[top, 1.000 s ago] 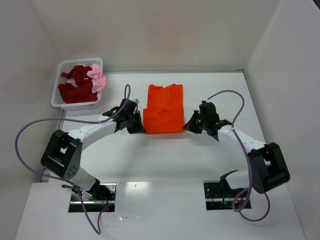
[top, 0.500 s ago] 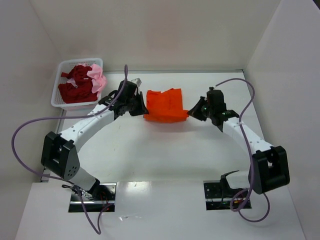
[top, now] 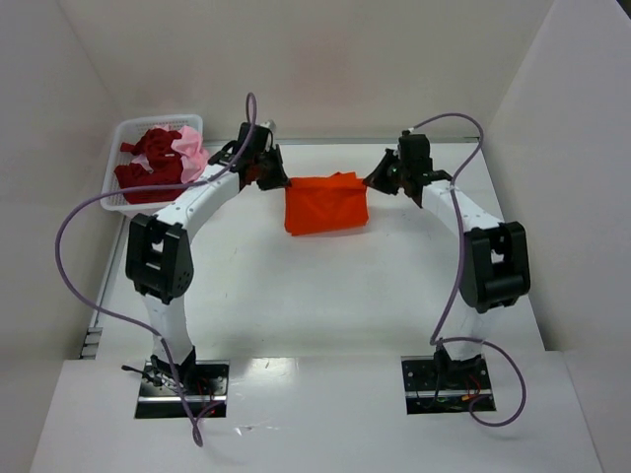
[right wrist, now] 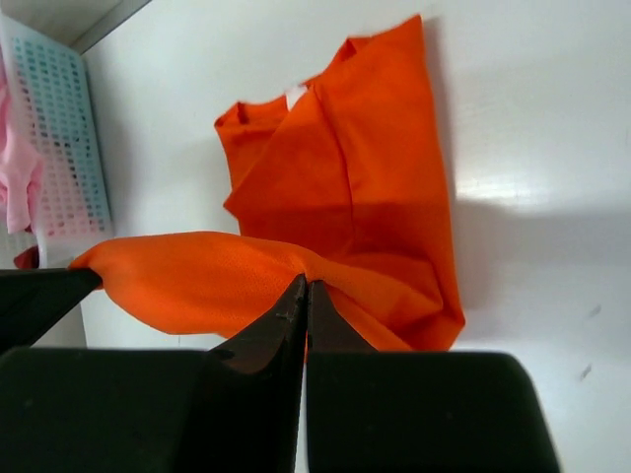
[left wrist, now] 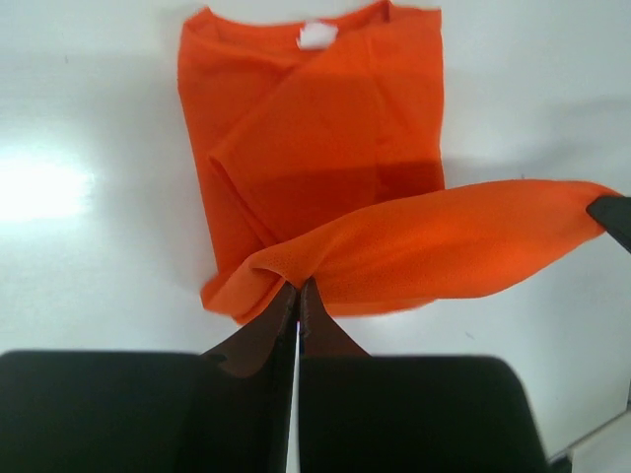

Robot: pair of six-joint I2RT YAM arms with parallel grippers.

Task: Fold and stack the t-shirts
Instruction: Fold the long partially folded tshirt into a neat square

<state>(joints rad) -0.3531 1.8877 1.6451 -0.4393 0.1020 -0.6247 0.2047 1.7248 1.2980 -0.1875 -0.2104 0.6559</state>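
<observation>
A bright orange t-shirt (top: 325, 205) lies at the far middle of the white table, its near hem lifted and carried back over the rest. My left gripper (top: 281, 180) is shut on the hem's left corner (left wrist: 286, 276). My right gripper (top: 370, 184) is shut on the hem's right corner (right wrist: 306, 271). The raised hem stretches taut between the two. Beneath it the folded body with collar and white label (left wrist: 317, 35) rests flat on the table. More t-shirts, dark red (top: 148, 172) and pale pink (top: 192, 153), sit crumpled in the basket.
A white mesh basket (top: 116, 202) stands at the far left corner, also seen at the left edge of the right wrist view as the basket wall (right wrist: 59, 138). White walls enclose the table on three sides. Purple cables loop from both arms.
Both grippers have carried the orange shirt's near hem away from the bases toward the collar, folding the shirt in half. The arms have stretched out far over the table.
</observation>
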